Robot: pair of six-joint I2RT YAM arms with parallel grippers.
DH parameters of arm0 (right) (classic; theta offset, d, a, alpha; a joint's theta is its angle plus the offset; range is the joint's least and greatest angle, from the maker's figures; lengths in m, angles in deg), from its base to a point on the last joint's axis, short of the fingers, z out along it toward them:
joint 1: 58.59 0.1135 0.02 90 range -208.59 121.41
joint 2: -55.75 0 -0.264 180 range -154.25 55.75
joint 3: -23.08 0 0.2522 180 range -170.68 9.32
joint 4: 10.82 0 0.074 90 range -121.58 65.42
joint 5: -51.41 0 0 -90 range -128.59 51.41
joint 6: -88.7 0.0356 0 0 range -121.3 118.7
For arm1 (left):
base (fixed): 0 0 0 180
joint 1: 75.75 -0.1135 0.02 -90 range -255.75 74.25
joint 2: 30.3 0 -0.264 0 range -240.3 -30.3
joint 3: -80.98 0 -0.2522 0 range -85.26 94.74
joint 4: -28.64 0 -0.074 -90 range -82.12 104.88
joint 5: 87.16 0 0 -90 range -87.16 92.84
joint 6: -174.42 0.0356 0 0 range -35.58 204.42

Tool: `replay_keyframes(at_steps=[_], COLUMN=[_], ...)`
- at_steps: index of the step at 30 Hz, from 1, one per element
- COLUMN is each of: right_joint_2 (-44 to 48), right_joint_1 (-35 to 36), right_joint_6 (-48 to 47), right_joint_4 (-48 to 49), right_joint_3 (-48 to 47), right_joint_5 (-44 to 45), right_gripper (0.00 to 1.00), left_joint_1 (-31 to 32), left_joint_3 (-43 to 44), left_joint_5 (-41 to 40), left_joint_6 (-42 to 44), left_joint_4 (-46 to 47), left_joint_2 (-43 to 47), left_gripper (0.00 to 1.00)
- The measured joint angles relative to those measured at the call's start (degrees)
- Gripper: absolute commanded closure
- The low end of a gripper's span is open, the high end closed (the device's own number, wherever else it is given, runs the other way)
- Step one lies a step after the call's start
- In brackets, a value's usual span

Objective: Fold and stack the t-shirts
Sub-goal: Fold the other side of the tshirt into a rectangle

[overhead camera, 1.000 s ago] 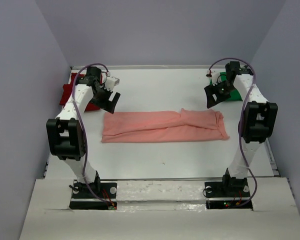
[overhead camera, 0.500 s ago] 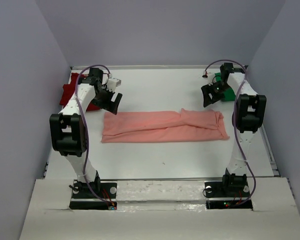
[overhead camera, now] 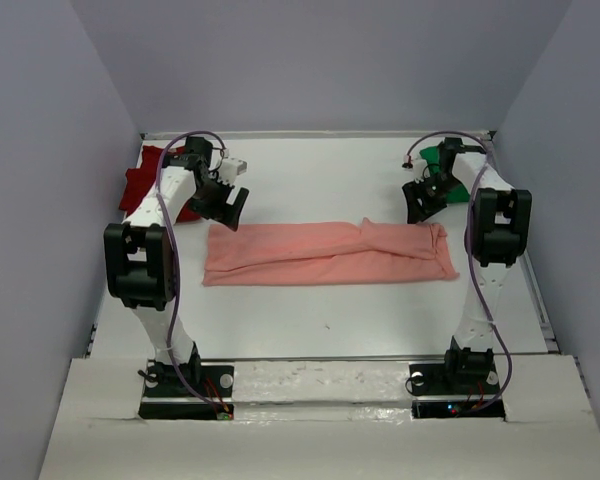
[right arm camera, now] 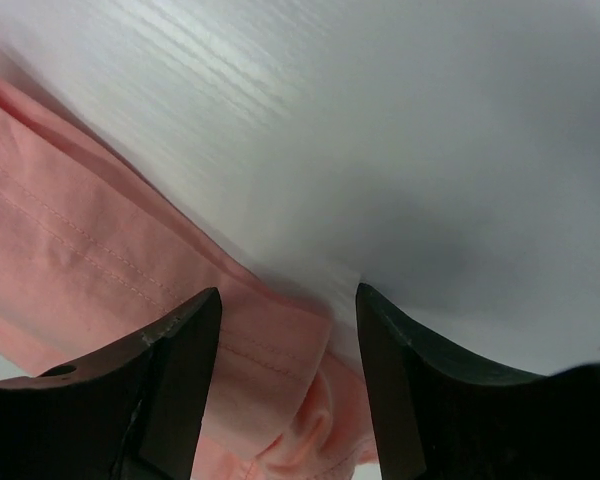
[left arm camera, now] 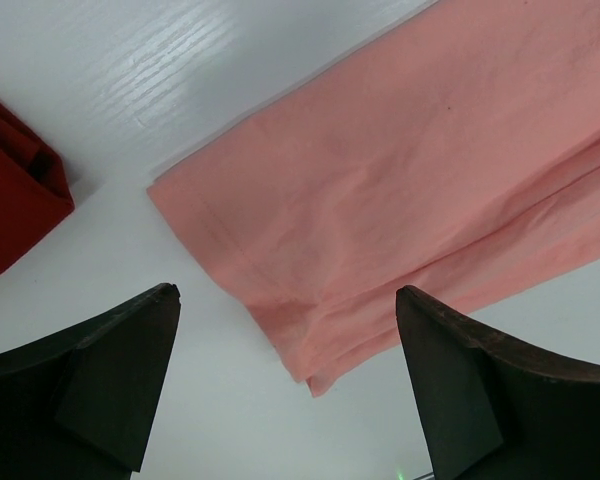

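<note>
White table (overhead camera: pixel 320 180), pink shirt (overhead camera: pixel 325 253) folded into a long band mid-table, long axis left to right, red shirt (overhead camera: pixel 140 182) far left, green shirt (overhead camera: pixel 433 157) far right, left gripper (overhead camera: pixel 225 204) spread wide above band's left end, right gripper (overhead camera: pixel 420 200) parted, empty, above right end

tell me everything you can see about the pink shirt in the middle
The salmon-pink t-shirt looks like soft, thin cloth. It is folded lengthwise into a long narrow band, with layered edges and a stitched hem showing. It lies flat across the middle of the white table, slightly rumpled toward the right arm's end. The left gripper and right gripper hang open over its two far corners, and neither grips it.
</note>
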Motion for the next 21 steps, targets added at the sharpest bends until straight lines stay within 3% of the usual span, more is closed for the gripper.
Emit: replay_keyframes(at_steps=[5, 7, 8, 9, 11, 12, 21], right_joint_2=[1.4, 1.4, 1.4, 1.4, 1.4, 1.4, 1.4], right_joint_1=[0.0, 0.0, 0.0, 0.0, 0.0, 0.0, 0.0], right_joint_6=[0.0, 0.2, 0.2, 0.4, 0.6, 0.4, 0.5], right_joint_4=[0.5, 0.7, 0.7, 1.0, 1.4, 1.6, 1.8], right_joint_3=[2.1, 2.1, 2.1, 2.1, 2.1, 2.1, 3.1], right_joint_5=[0.8, 1.1, 1.3, 1.7, 2.1, 2.1, 2.7], right_gripper=[0.36, 0.46, 0.55, 0.73, 0.97, 1.0, 1.0], left_joint_1=[0.1, 0.1, 0.1, 0.1, 0.1, 0.1, 0.1], left_joint_3=[-0.8, -1.1, -1.2, -1.3, -1.3, -1.3, -1.3], left_joint_5=[-0.3, -0.5, -0.6, -0.8, -1.1, -1.1, -1.1], left_joint_6=[0.0, 0.0, 0.0, 0.0, 0.0, 0.0, 0.0], left_joint_4=[0.4, 0.4, 0.3, 0.4, 0.4, 0.4, 0.4], left_joint_2=[0.0, 0.0, 0.0, 0.0, 0.0, 0.0, 0.0], left_gripper=[0.01, 0.01, 0.01, 0.01, 0.01, 0.01, 0.01])
